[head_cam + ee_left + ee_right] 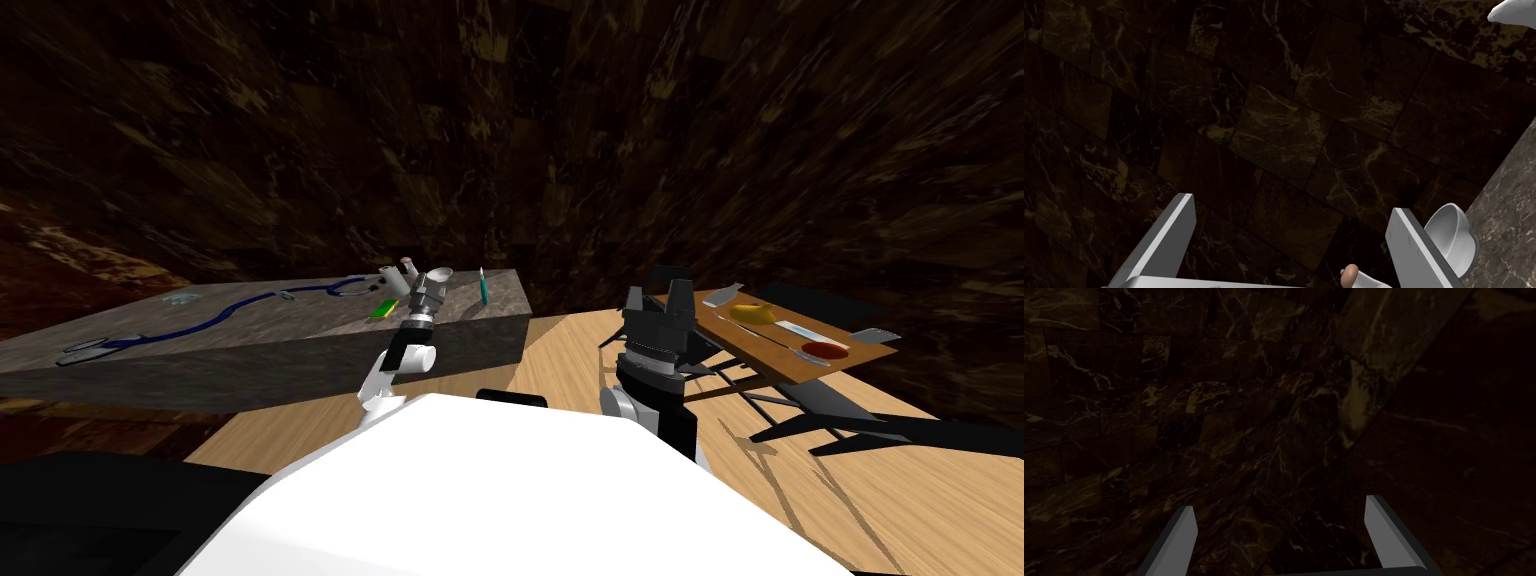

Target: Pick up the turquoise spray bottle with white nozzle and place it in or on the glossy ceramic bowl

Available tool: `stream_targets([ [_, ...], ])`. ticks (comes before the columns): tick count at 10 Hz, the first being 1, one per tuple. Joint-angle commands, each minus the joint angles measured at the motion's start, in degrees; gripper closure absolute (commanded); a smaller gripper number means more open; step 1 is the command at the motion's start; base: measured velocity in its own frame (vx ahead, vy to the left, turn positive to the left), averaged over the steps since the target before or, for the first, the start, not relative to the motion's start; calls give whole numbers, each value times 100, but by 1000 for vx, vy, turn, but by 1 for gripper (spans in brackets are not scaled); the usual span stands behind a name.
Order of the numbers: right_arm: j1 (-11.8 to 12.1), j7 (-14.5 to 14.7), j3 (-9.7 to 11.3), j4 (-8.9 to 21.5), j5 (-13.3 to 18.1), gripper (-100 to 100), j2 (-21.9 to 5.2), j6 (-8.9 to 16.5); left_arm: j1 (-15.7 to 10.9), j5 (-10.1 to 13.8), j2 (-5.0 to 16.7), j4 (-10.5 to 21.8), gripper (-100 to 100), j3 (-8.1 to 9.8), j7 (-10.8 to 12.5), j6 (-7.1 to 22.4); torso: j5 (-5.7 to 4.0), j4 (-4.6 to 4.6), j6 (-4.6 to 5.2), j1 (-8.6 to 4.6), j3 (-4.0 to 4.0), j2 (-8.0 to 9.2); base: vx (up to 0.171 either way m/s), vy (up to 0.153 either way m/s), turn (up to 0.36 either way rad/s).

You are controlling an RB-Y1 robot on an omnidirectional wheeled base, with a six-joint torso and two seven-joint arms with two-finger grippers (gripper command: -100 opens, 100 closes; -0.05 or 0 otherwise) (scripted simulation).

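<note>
Grey stone counter: left gripper spread beside bowl, perhaps touching

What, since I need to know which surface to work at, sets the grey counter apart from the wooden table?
The grey counter is a solid marbled block; the wooden table is a thin brown top on dark legs. The counter lies by the left gripper and holds the turquoise bottle and white bowl; the table stands to the right with a yellow thing and a red dish. Both carry several small things.
</note>
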Motion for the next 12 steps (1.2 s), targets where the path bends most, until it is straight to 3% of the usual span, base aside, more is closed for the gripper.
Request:
stream_targets([
  [1, 0, 0, 0, 0, 0, 0, 0, 0, -131, 163, 41, 259, -100, 105, 281, 286, 0, 0, 0, 0, 0, 0, -96, -127, 33],
  [4, 0, 0, 0, 0, 0, 0, 0, 0, -370, 383, 36, 626, -100, 253, 611, 689, -4, 1, 0, -16, 3, 5, -97, -147, 23],
  [5, 0, 0, 0, 0, 0, 0, 0, 0, -370, 383, 36, 626, -100, 253, 611, 689, -1, 0, 0, -5, 1, 2, -62, -61, 13],
  [7, 0, 0, 0, 0, 0, 0, 0, 0, -625, 628, 19, 1009, -100, 419, 917, 1015, 3, -2, -1, 11, -3, -5, -69, -101, 15],
  [8, 0, 0, 0, 0, 0, 0, 0, 0, -625, 628, 19, 1009, -100, 419, 917, 1046, 0, -1, 0, -1, -3, -6, -69, -93, 11],
  [10, 0, 0, 0, 0, 0, 0, 0, 0, -897, 900, 8, 1405, -100, 601, 1190, 1363, 2, -1, 0, 9, -3, -5, -67, -102, -4],
  [11, 0, 0, 0, 0, 0, 0, 0, 0, -897, 900, 8, 1405, -100, 601, 1190, 1363, 0, -1, 0, -1, -4, -8, -29, -90, 5],
  [12, 1, 0, 0, 0, 0, 0, 0, 0, -1038, 1045, 6, 1607, -100, 699, 1310, 1503, 1, -3, 0, 7, -10, -18, -18, -85, -13],
])
